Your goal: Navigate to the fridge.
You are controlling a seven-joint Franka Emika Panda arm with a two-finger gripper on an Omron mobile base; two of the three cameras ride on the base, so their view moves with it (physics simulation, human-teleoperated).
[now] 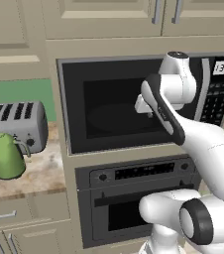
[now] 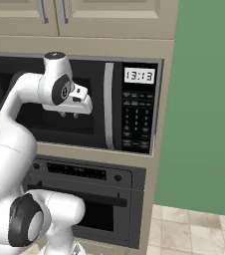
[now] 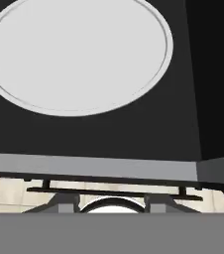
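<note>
The tall matte grey French-door fridge that the base must reach is nowhere among the things in front of the robot, so where it stands cannot be told from here; as a judgement, it must lie off to one side or behind, and the base has turning and driving left to do. A fridge of that kind is likely heavy, rigid and fixed in place, nothing to lift, and this task asks only for driving up to it, not for taking hold; were a door to be opened later, a long vertical handle would be the place to grip. What faces the robot instead is a black built-in microwave (image 1: 134, 101) with its door closed and its window dark, a silver vertical strip and a keypad with a lit clock on its right side. Just below it sits a black built-in oven (image 1: 134, 203) with two knobs. The white arm's two-finger gripper (image 2: 68, 115) hangs in front of the microwave door, and the hand camera looks down on the round white turntable plate (image 3: 77, 52) on the cavity floor. Its short dark fingers stand a little apart in the right base view, yet I cannot tell for sure whether the claw is open or closed; nothing shows between them. Beige cabinets (image 1: 104, 17) run above. To the left, on a speckled stone counter (image 1: 39, 173), a green kettle (image 1: 6, 156) stands just in front of a grey four-slot toaster (image 1: 17, 124). To the right is a plain green wall (image 2: 206, 99) over pale floor tiles (image 2: 194, 231).
</note>
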